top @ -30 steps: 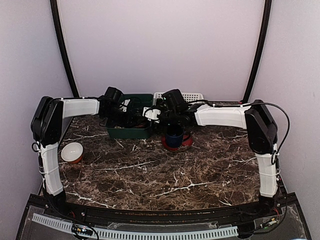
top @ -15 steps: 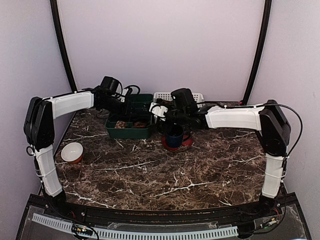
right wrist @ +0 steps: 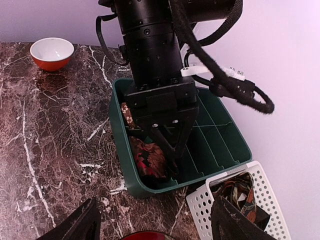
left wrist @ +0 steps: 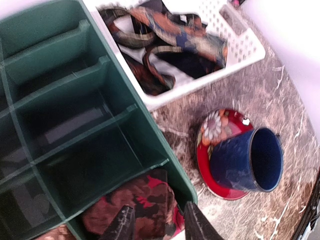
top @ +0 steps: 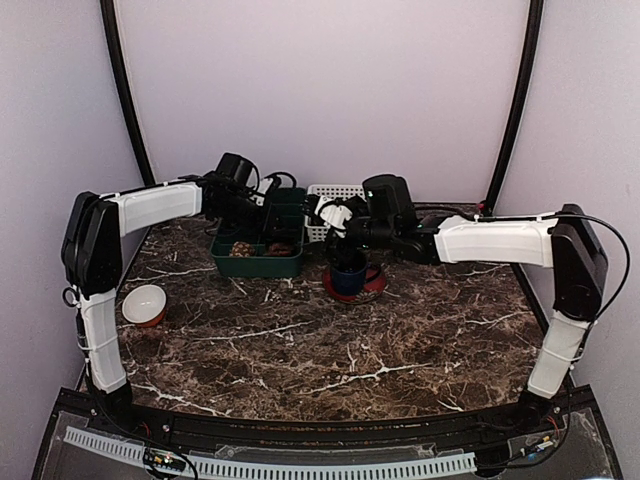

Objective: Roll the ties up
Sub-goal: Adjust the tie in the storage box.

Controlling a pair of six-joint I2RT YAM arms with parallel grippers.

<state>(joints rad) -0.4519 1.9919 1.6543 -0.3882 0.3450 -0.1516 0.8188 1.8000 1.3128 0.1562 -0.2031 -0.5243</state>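
A rolled tie (left wrist: 142,207), brown and red, lies in the corner compartment of the green divided tray (left wrist: 177,177). My left gripper (left wrist: 159,227) hovers just above it, open, with nothing between its fingers. In the right wrist view this rolled tie (right wrist: 148,157) lies under the left gripper (right wrist: 171,142), and a second rolled tie (right wrist: 127,113) sits in the neighbouring compartment. Unrolled ties (left wrist: 172,37) are heaped in the white basket (left wrist: 210,77). My right gripper (right wrist: 157,225) is open and empty over the table near the blue mug.
A blue mug (top: 349,272) stands on a red saucer (top: 372,287) in front of the basket (top: 340,192). A white and orange bowl (top: 145,304) sits at the left. The tray (top: 255,268) is at the back, left of centre. Walls close in behind.
My left gripper has opened and risen off the rolled tie, which stays in the tray. The right arm has drawn back and its wrist has shifted right, toward the basket.
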